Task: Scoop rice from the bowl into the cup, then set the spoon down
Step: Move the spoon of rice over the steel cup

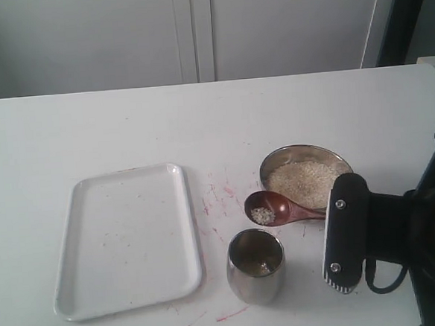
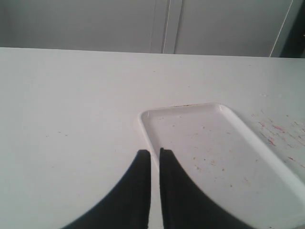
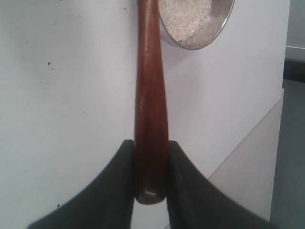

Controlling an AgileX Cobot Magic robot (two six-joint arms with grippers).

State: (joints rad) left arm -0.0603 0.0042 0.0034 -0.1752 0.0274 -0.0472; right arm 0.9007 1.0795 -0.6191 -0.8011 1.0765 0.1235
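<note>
Since the small load of rice (image 1: 263, 215) it carries looks meant for the cup (image 1: 255, 268), the spoon (image 1: 274, 208) sits level just beyond the cup's twelve o'clock rim, its handle clamped in the right gripper (image 3: 150, 144), with the bowl (image 1: 304, 152) at one o'clock.

Soft, diffuse light floods the white bench (image 1: 110, 126), nearly washing it out; shadows are faint; dull glints sit on the cup (image 1: 255, 265) near the right pincer (image 3: 150, 145); it and the left pincer (image 2: 155, 152) read as featureless black, edges slightly blurred
</note>
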